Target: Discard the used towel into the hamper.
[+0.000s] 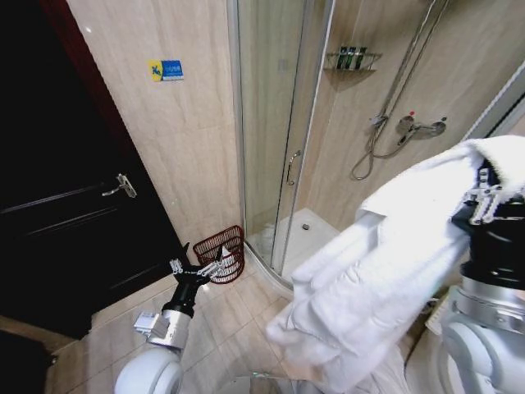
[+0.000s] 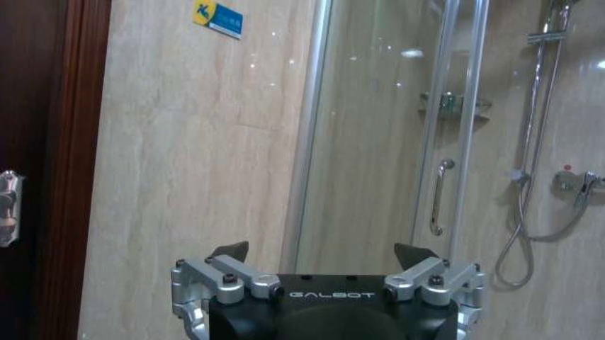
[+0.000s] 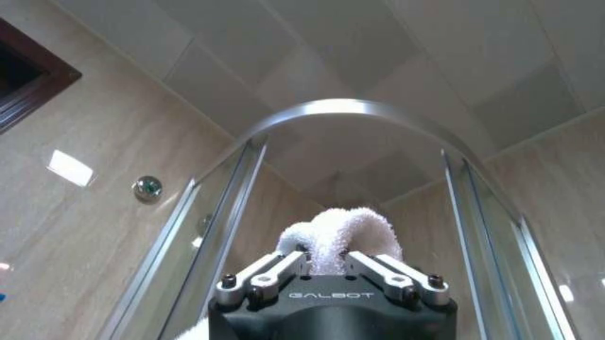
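A large white towel [image 1: 385,271] hangs in folds from my right gripper [image 1: 489,187], held high on the right. In the right wrist view that gripper [image 3: 333,256] is shut on a bunched fold of the towel [image 3: 336,230], pointing up at the ceiling. The hamper [image 1: 223,251], a small reddish-brown woven basket, sits tilted on the floor where the wall meets the shower enclosure. My left gripper [image 1: 203,268] reaches forward low, just in front of the hamper, open and holding nothing. In the left wrist view it [image 2: 321,256] faces the wall and shower glass with its fingers spread.
A dark door with a metal handle [image 1: 123,186] fills the left side. The curved glass shower enclosure [image 1: 271,123] with a door handle [image 1: 291,168] stands behind the hamper. A shelf of bottles [image 1: 351,57] and a shower hose [image 1: 369,152] hang inside. Beige floor tiles [image 1: 221,328] lie below.
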